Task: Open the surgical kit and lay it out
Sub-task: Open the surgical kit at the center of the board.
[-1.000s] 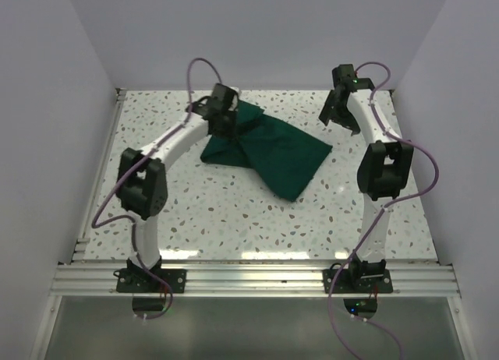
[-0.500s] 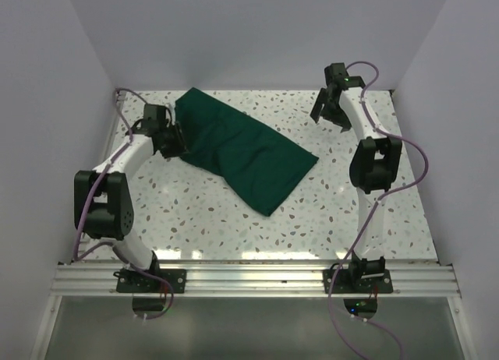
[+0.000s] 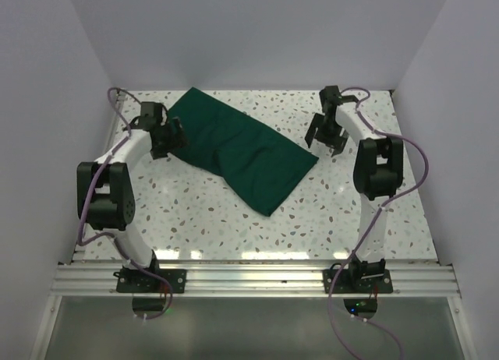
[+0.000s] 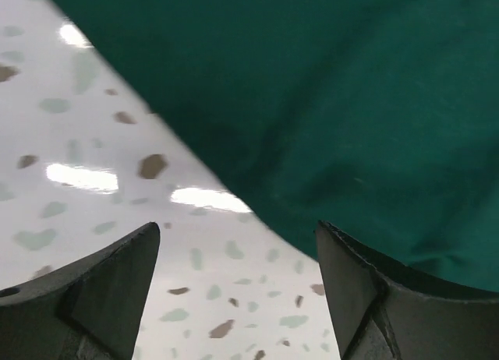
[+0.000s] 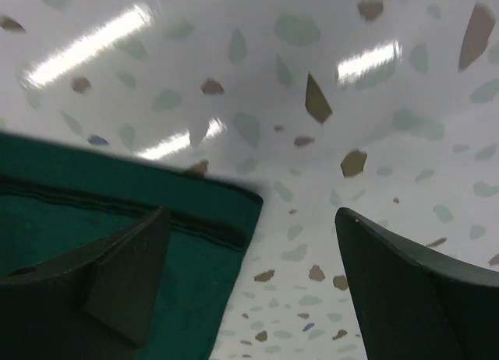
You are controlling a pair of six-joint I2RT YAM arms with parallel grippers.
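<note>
Kit [image 3: 242, 153], a green cloth wrap, lies flat on the bench [image 3: 195, 220], just right of your left gripper [image 3: 166, 139] and just left of your right gripper [image 3: 323, 135]. Both grippers are released, holding nothing.

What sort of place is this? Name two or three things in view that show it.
Probably a robot test cell, not an operating room: left arm and right arm bolted to a rail at a speckled table's near edge, plain walls on three sides, and a green cloth on it.
</note>
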